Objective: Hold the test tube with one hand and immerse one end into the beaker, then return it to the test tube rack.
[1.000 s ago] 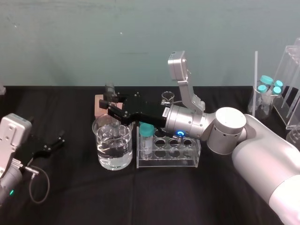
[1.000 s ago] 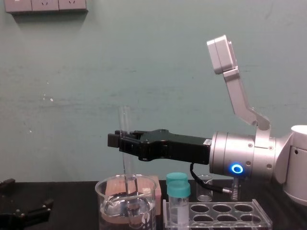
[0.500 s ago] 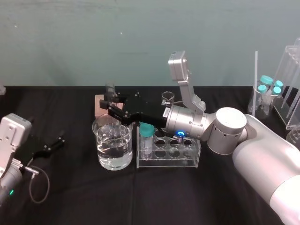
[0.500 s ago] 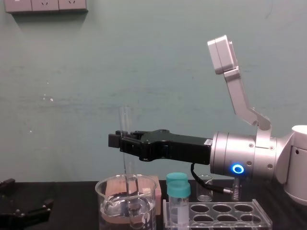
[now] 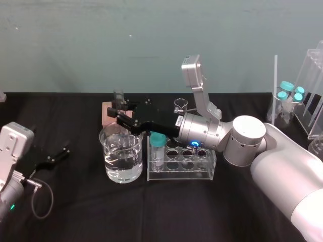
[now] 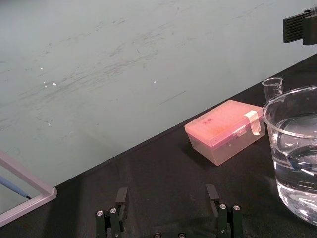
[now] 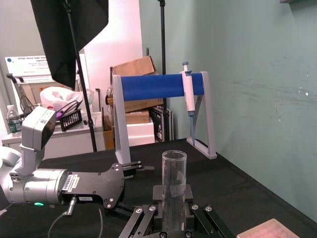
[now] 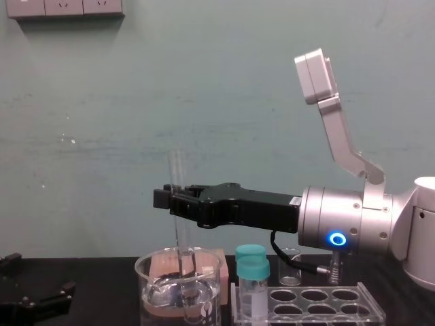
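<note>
Right gripper [image 8: 170,201] clamped on the test tube [image 8: 177,173] — tube near upright, lower end down inside the beaker [image 8: 215,282], just left of the test tube rack [image 8: 299,302]. Can't tell if the tip is under the water [image 5: 122,162]. Left gripper [image 5: 61,153] parked on the table [image 5: 151,212], far left — fingers [image 6: 121,197] spread, holding nothing.

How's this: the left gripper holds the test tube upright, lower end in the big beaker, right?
No: the right gripper, not the left, holds the test tube upright, lower end in the big beaker; the chest view shows it. The left gripper rests open, off to the beaker's left.
</note>
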